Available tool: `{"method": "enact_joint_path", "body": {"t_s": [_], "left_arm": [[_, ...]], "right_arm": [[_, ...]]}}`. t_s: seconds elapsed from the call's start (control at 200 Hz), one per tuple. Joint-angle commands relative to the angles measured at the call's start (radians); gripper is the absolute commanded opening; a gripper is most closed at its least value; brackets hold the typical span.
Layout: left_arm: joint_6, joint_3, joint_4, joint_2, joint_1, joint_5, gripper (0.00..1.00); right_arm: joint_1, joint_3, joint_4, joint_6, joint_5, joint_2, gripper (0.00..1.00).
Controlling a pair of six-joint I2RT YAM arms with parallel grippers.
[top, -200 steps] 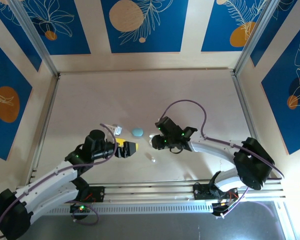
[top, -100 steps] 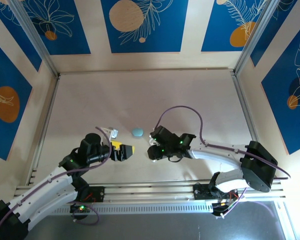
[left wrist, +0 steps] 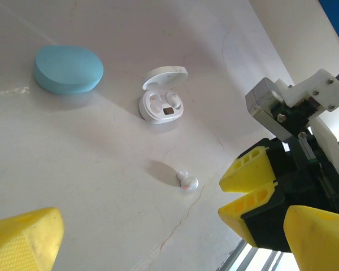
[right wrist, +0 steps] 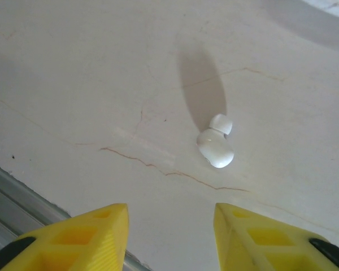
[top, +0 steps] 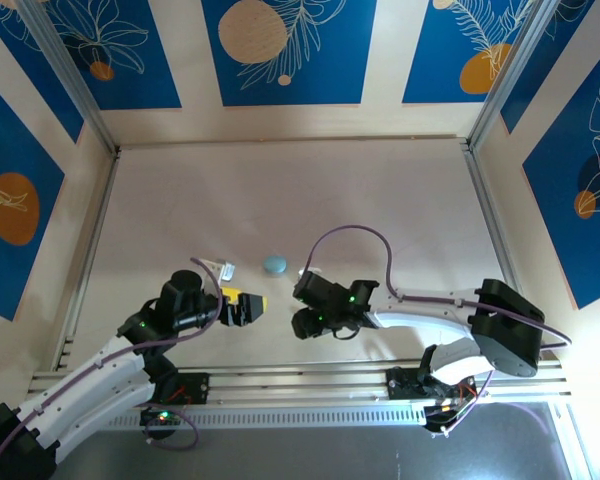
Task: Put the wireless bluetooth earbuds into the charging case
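The white earbud (right wrist: 216,148) lies loose on the table (right wrist: 73,84), with a hairline crack in the surface passing close by it. My right fingers (top: 305,322) hang above it, parted and released, with nothing between them. The bud sits just ahead of the gap and touches neither tip.

From my left wrist the same bud shows between the right fingers and the white charging case (left wrist: 163,101), apart from both. That case stands with its lid tipped up; I cannot tell what sits in its wells. Beside it, not touching, lies a pale blue oval case (left wrist: 68,69), closed.

My left fingers (top: 252,307) are spread wide and grasp nothing. They are held high over the table, pointing toward the cases and the right fingers.
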Motion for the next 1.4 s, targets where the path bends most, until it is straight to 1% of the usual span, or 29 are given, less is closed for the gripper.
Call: {"method": "enact_joint_path", "body": {"t_s": [0.0, 0.105, 0.405, 0.655, 1.11, 1.396], "left_arm": [[-0.011, -0.007, -0.004, -0.011, -0.007, -0.015, 1.0], [-0.007, -0.004, -0.012, -0.011, -0.007, -0.019, 1.0], [-0.001, -0.005, -0.013, -0.015, -0.006, -0.024, 1.0], [0.001, -0.002, -0.017, -0.014, -0.005, -0.026, 1.0], [0.011, 0.014, -0.044, -0.013, -0.006, -0.036, 1.0], [0.001, 0.001, -0.051, -0.047, -0.005, -0.042, 1.0]], "right_arm": [[0.008, -0.022, 0.028, 0.051, -0.011, 0.036, 0.47], [0.007, -0.015, 0.035, 0.069, -0.014, 0.067, 0.49], [0.004, -0.015, 0.097, 0.1, -0.034, 0.128, 0.5], [-0.024, -0.007, 0.126, 0.105, -0.039, 0.154, 0.5], [-0.085, -0.033, 0.177, 0.119, -0.049, 0.131, 0.49], [-0.154, -0.051, 0.247, 0.115, -0.091, 0.126, 0.49]]}}
